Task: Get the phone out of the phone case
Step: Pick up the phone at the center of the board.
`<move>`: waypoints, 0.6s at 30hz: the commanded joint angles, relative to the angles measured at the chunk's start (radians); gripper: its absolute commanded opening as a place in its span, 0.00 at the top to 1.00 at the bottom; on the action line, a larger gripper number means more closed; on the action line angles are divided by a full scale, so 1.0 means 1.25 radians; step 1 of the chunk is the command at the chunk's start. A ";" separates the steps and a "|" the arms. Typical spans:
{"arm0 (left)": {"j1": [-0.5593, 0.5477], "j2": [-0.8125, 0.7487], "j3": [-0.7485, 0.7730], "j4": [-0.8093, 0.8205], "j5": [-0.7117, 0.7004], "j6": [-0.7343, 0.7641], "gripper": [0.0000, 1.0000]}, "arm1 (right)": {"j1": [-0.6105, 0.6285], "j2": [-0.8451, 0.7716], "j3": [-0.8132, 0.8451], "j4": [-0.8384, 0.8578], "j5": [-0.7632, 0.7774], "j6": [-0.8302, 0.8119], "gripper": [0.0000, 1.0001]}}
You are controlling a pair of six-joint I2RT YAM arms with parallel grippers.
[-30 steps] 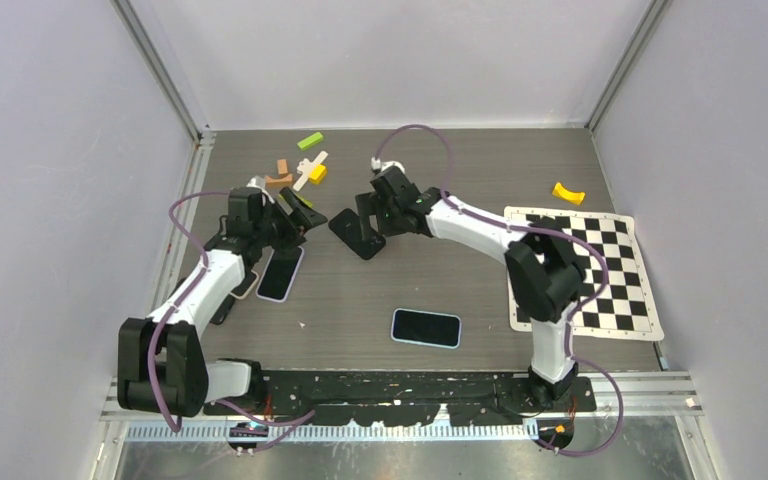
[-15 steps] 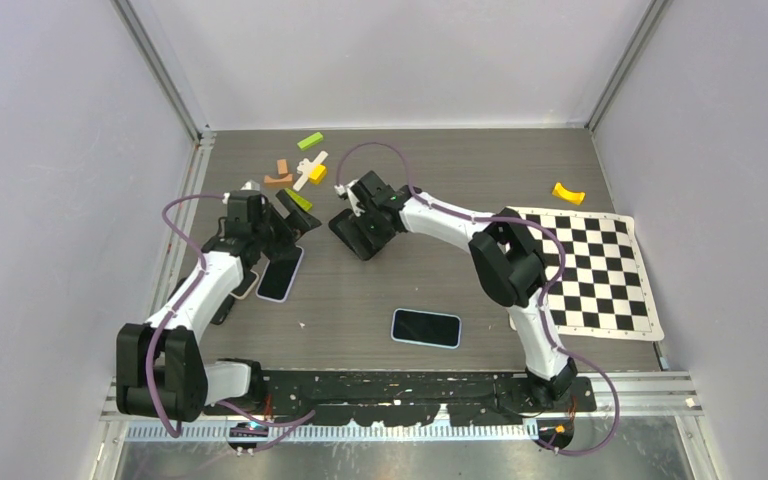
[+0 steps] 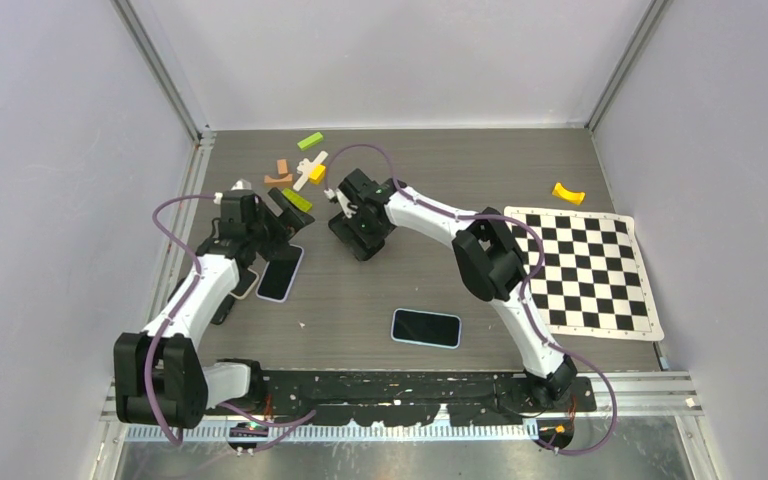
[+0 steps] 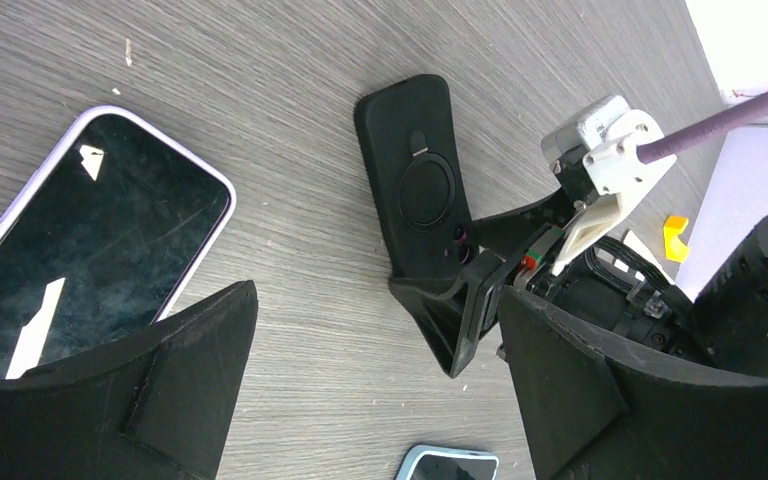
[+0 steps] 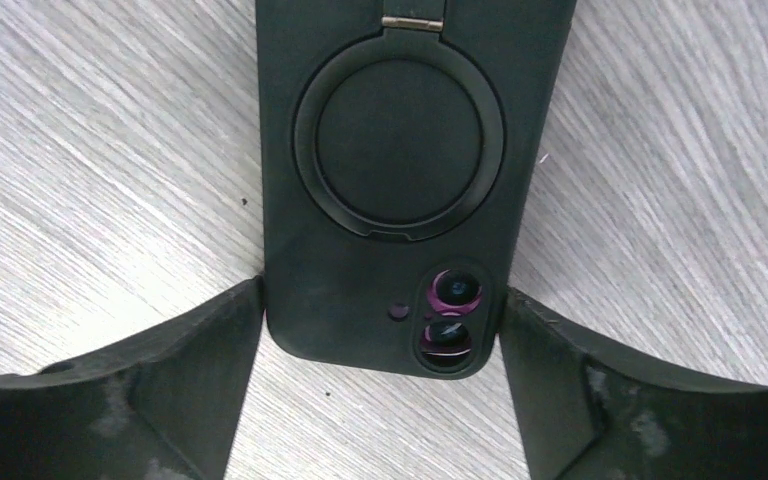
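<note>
The black phone case (image 3: 358, 238) lies back up on the table, ring stand on top (image 5: 400, 140). The phone sits inside it; only its purple camera lenses (image 5: 450, 312) show through the cutout. My right gripper (image 5: 382, 305) straddles the camera end, a fingertip touching each long side of the case. In the top view it (image 3: 360, 222) sits over the case's near end. My left gripper (image 4: 375, 380) hangs open above bare table, left of the case (image 4: 415, 190), with nothing between its fingers.
A lilac-edged phone (image 3: 280, 272) lies screen up beside the left gripper. A blue-edged phone (image 3: 426, 327) lies near the front. Coloured blocks (image 3: 300, 170) lie at the back left. A yellow piece (image 3: 567, 192) and a checkerboard mat (image 3: 590, 270) are on the right.
The right arm swung left and its gripper came down over the case's camera end, jaws narrowing onto its sides. The left gripper opened wider and drew slightly left.
</note>
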 commanded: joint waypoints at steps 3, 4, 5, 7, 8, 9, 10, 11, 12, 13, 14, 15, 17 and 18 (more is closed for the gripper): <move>0.007 -0.026 0.028 0.004 -0.013 0.001 0.07 | -0.011 0.010 0.041 -0.014 0.005 0.051 0.43; 0.007 -0.026 0.025 0.005 -0.012 -0.001 0.07 | -0.011 -0.003 0.030 0.003 0.032 0.059 0.49; 0.007 -0.025 0.024 0.006 -0.011 -0.002 0.07 | -0.012 -0.011 0.023 0.012 0.039 0.073 0.51; 0.007 -0.025 0.021 0.009 -0.006 -0.003 0.07 | -0.013 -0.035 0.007 0.029 0.035 0.092 0.56; 0.007 -0.025 0.019 0.012 -0.002 -0.003 0.07 | -0.015 -0.053 -0.004 0.039 0.011 0.112 0.57; 0.006 -0.024 0.017 0.015 0.004 -0.002 0.07 | -0.022 -0.063 -0.009 0.045 -0.009 0.125 0.58; 0.007 -0.021 0.016 0.018 0.010 -0.002 0.07 | -0.026 -0.081 -0.021 0.056 -0.052 0.156 0.60; 0.007 -0.018 0.014 0.019 0.016 -0.002 0.07 | -0.038 -0.092 -0.029 0.065 -0.074 0.177 0.60; 0.007 -0.016 0.013 0.021 0.022 -0.002 0.07 | -0.043 -0.115 -0.056 0.089 -0.119 0.221 0.61; 0.008 -0.013 0.010 0.022 0.026 -0.003 0.07 | -0.058 -0.127 -0.065 0.102 -0.141 0.248 0.62; 0.007 -0.010 0.007 0.024 0.029 -0.004 0.07 | -0.066 -0.151 -0.093 0.135 -0.196 0.305 0.63; 0.007 -0.008 0.003 0.028 0.034 -0.005 0.07 | -0.086 -0.162 -0.112 0.154 -0.223 0.336 0.64; 0.007 -0.004 -0.005 0.043 0.048 -0.009 0.07 | -0.115 -0.199 -0.201 0.235 -0.313 0.432 0.66; 0.007 -0.001 -0.007 0.051 0.059 -0.009 0.07 | -0.125 -0.225 -0.229 0.303 -0.369 0.498 0.66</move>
